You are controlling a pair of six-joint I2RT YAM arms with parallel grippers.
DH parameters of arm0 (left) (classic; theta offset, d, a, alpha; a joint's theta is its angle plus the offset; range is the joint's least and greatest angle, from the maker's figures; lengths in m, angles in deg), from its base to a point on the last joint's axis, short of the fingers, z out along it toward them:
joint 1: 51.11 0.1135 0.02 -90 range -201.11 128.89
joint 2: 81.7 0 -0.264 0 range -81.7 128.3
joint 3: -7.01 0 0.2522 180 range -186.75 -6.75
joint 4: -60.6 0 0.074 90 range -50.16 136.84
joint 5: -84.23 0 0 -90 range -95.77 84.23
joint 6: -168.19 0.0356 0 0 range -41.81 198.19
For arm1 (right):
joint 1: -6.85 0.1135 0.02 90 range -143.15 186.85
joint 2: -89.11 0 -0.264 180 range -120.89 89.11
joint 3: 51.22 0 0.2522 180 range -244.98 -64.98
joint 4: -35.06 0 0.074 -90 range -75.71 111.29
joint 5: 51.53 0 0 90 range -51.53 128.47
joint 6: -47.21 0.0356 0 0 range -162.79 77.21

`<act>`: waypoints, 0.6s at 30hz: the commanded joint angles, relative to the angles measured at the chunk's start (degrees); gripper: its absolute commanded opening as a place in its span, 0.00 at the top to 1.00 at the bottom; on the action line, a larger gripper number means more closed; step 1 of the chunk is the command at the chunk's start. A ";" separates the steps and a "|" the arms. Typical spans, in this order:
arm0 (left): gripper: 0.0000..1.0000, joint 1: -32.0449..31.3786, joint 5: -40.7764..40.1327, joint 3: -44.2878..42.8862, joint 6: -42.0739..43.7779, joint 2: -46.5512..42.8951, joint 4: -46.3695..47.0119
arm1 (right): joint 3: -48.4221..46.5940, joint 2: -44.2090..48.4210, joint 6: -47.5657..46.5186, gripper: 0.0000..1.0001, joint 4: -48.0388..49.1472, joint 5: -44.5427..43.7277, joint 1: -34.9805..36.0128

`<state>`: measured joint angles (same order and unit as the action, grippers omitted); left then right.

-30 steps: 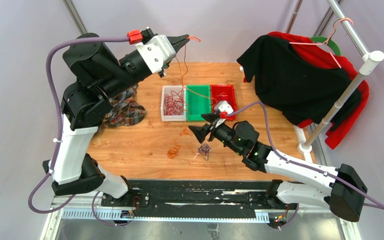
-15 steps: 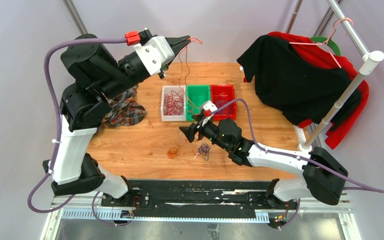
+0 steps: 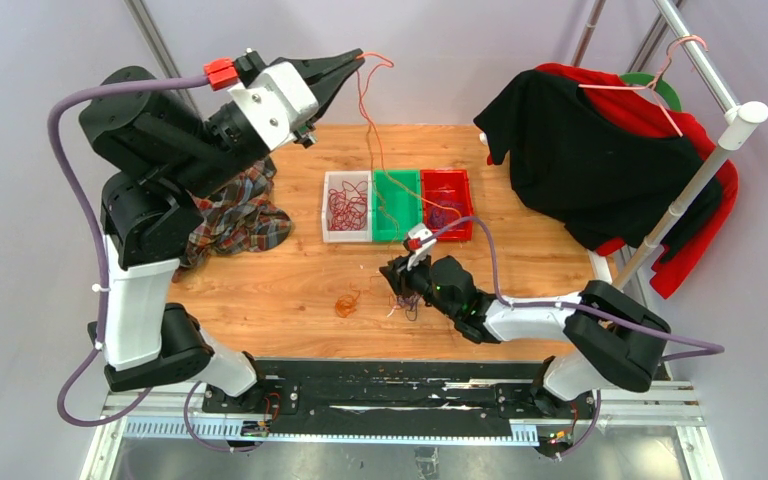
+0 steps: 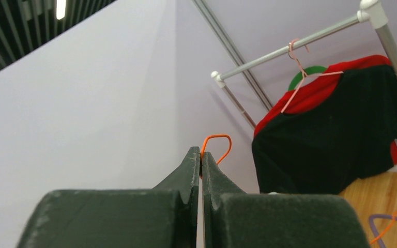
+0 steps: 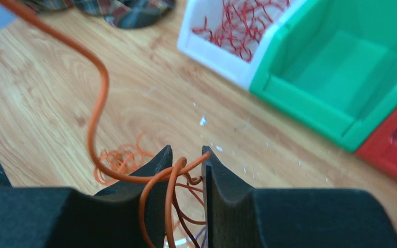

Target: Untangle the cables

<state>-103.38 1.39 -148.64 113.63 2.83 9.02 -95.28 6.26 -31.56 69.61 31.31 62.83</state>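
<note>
Your left claw is clamped on an orange cable, held high. Your right claw straddles its lower strands at the tangle on the bench; whether it pinches them, you cannot tell. Red cables fill the white bin; the knot remains.

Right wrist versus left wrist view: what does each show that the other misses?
Right wrist only: white bin of red cables, green bin, red bin, plaid cloth, and a tangle on the table beneath the right tool, whose jaws are parted. Left wrist only: rack, hanger, black garment, and the left tool, shut. Both: an orange cable at the tool's tips, and wooden table.
</note>
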 commanded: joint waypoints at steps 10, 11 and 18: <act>0.99 -0.64 -6.76 -1.05 8.72 -1.09 21.03 | 11.26 -8.11 8.17 0.73 12.92 -5.24 0.70; 1.00 -0.64 -6.94 -1.50 9.03 -0.86 22.01 | 11.95 -8.96 8.81 0.72 13.96 -5.36 0.70; 1.00 -0.62 -6.55 2.53 8.32 -2.20 19.03 | 14.69 -9.00 10.37 0.69 17.65 -4.93 0.70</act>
<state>-103.45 -3.90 -149.38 121.55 2.20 26.79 -81.66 -4.37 -22.78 83.09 27.66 62.83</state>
